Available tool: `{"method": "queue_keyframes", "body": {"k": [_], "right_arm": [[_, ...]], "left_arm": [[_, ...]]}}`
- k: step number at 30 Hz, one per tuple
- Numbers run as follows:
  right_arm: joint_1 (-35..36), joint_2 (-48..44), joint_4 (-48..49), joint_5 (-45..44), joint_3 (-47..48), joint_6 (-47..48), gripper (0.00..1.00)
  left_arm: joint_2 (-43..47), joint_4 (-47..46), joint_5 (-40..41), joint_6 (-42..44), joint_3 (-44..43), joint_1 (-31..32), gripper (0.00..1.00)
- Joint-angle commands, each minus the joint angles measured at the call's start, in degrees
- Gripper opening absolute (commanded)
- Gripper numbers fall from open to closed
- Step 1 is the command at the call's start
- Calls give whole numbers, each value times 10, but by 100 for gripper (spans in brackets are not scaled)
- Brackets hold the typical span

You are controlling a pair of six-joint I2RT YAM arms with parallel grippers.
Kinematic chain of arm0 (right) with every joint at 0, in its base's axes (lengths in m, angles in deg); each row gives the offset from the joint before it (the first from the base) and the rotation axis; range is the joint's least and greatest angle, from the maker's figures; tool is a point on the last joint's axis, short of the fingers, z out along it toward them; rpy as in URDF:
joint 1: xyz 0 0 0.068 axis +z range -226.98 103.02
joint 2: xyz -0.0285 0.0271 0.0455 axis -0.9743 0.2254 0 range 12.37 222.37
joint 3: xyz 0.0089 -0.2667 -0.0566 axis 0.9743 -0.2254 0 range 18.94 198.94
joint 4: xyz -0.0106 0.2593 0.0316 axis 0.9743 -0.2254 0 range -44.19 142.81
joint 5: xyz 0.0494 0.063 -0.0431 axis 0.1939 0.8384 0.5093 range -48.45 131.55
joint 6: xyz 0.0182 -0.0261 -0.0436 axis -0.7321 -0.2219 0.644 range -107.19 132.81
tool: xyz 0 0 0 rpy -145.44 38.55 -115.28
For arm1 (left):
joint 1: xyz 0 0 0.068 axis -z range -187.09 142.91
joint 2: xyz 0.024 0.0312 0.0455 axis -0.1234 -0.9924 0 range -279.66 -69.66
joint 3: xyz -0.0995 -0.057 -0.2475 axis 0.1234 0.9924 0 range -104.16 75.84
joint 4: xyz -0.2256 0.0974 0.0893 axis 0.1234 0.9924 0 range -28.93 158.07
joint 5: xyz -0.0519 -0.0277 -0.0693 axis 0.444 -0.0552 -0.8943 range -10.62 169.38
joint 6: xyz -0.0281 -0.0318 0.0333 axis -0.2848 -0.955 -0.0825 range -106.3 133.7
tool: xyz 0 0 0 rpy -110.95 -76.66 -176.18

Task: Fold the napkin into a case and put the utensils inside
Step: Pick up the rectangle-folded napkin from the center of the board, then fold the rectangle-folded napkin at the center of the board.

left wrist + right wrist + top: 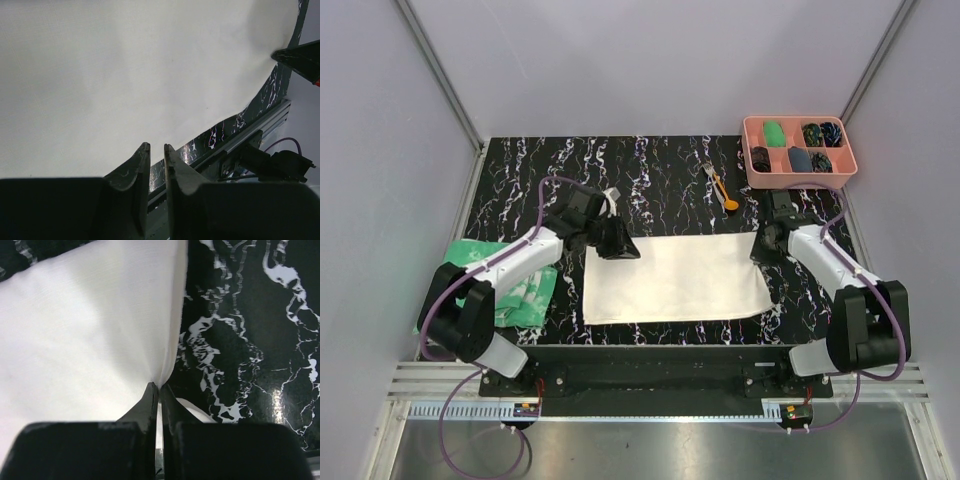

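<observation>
The cream-white napkin (675,280) lies flat as a wide rectangle in the middle of the black marbled table. My left gripper (620,245) is at its far left corner. In the left wrist view (156,146) the jaws stand a narrow gap apart, with only table showing between them and the napkin (125,75) just past the tips. My right gripper (763,248) is at the far right corner, shut on the napkin's edge (159,385), which puckers at the tips. The napkin (90,330) spreads out to the left there. The utensils (720,188), a fork and an orange spoon, lie beyond the napkin.
A pink compartment tray (752,150) holding small dark and green items stands at the far right corner. A green-and-white cloth (515,285) lies under my left arm at the left edge. The metal rail (260,127) runs along the near table edge.
</observation>
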Motion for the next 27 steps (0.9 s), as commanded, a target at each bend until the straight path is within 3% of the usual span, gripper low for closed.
{"method": "queue_keyframes", "body": {"k": [1,7,9,14,27], "right_arm": [[94,-23,-34,-41,79,11,0],[233,61,-63,1,182,-59,0],[270,91,-18,64,189,-96,0],[342,161,55,95,235,-164,0],[392,236,145,177,284,-231,0]], "left_arm": [[37,-18,-3,10,32,-27,19],[95,-15,-12,11,84,-110,19],[113,7,6,4,92,-128,19],[136,47,37,6,113,-171,20],[128,14,63,-14,175,-190,16]]}}
